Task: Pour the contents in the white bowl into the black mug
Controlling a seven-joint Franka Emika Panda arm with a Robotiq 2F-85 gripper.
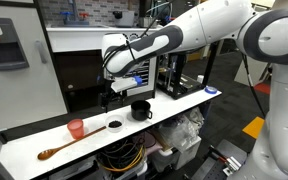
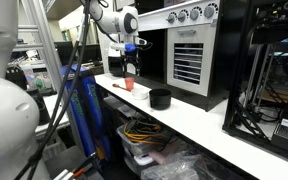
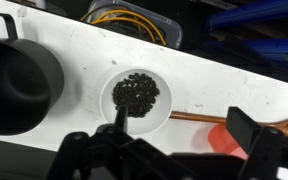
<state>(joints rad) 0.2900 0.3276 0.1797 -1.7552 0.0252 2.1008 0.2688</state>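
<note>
On table, wrist view: white bowl w/ dark bits, nr black mug. My claw over bowl, spread wide, nothing held. Grasp, lift, pour: all left, I'd judge.

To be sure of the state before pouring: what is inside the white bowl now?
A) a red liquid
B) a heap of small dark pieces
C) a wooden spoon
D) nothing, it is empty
B: in the wrist view the white bowl holds a heap of small dark pieces in its middle, with nothing else inside.
</note>
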